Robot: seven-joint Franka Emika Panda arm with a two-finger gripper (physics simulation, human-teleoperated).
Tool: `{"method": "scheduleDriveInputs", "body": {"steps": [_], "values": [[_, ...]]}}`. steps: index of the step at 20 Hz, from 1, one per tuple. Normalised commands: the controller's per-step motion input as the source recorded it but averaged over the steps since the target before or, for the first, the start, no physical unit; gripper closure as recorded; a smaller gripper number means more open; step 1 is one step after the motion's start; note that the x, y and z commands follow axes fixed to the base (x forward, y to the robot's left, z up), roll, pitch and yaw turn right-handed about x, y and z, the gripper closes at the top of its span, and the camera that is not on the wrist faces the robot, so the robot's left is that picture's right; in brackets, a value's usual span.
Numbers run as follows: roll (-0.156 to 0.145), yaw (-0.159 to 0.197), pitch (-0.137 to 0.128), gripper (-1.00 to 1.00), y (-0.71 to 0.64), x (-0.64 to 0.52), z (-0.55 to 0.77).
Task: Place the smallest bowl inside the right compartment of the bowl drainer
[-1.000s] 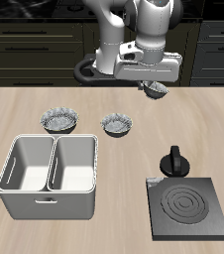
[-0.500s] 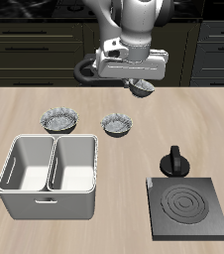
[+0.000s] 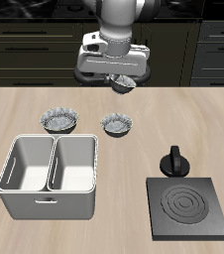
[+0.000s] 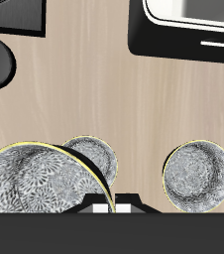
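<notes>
My gripper (image 3: 121,82) is shut on the smallest bowl (image 3: 125,86), a grey-and-white patterned bowl with a smooth yellow rim. It holds the bowl high above the table's back edge. In the wrist view the held bowl (image 4: 35,184) fills the near field beside my fingers (image 4: 104,205). The bowl drainer (image 3: 49,176), a light grey tub with two empty bins, stands near the table's front edge. It also shows in the wrist view (image 4: 188,30). The gripper is well behind and above it.
The largest matching bowl (image 3: 59,120) and the mid-sized one (image 3: 117,124) sit behind the drainer; both show in the wrist view, largest (image 4: 196,177) and mid-sized (image 4: 92,156). A black stove plate (image 3: 187,206) and its black control knob stand on the other side.
My gripper has carried the smallest bowl sideways along the table's back, from above the knob's side toward the drainer's side, and a little higher. The other bowls have not moved.
</notes>
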Motion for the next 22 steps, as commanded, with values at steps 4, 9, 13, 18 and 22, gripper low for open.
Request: {"method": "scheduleDriveInputs", "body": {"steps": [4, 9, 13, 18, 22], "values": [[-0.012, -0.013, 0.026, 1.0, -0.43, 0.12, 0.06], [0.005, 0.047, -0.01, 1.0, -0.32, 0.09, 0.11], [0.016, 0.077, 0.025, 1.0, -0.39, 0.21, 0.11], [0.006, 0.031, -0.016, 1.0, -0.42, 0.13, 0.25], [0.002, 0.025, 0.014, 1.0, -0.47, 0.16, 0.16]]}}
